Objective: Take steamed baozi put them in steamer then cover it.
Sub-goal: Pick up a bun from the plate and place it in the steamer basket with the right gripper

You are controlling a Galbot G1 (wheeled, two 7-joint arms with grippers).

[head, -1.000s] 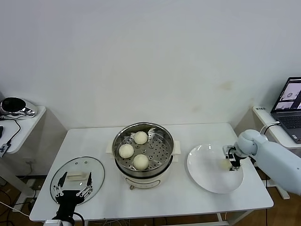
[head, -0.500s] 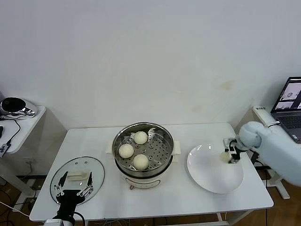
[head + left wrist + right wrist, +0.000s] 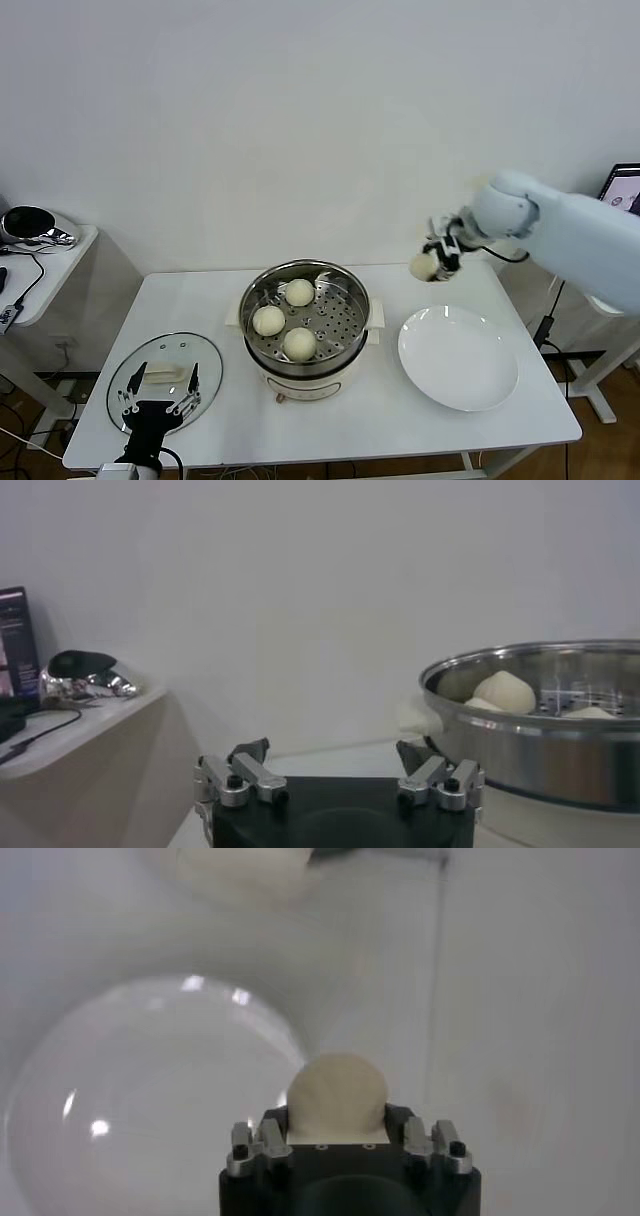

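Note:
The steamer (image 3: 350,322) stands mid-table with three steamed baozi (image 3: 299,292) on its perforated tray. A further baozi (image 3: 424,267) hangs in the air behind the gap between steamer and white plate (image 3: 458,360), with my right gripper (image 3: 433,262) shut on it. The right wrist view shows that bun (image 3: 337,1093) filling the gripper (image 3: 337,1120) above the bare plate (image 3: 140,1118). The cover (image 3: 165,355) lies flat at the table's front left. My left gripper (image 3: 155,405) hovers open at its near edge; its wrist view shows the gripper (image 3: 338,768) beside the steamer (image 3: 540,735).
A laptop (image 3: 625,188) sits on a side stand at the far right. A low side table (image 3: 50,265) at the left carries a shiny black-and-silver object (image 3: 30,224) and a cable. The wall runs close behind the table.
My right gripper has lifted the baozi off the plate and carried it up and to the left, toward the steamer. The left arm has not moved.

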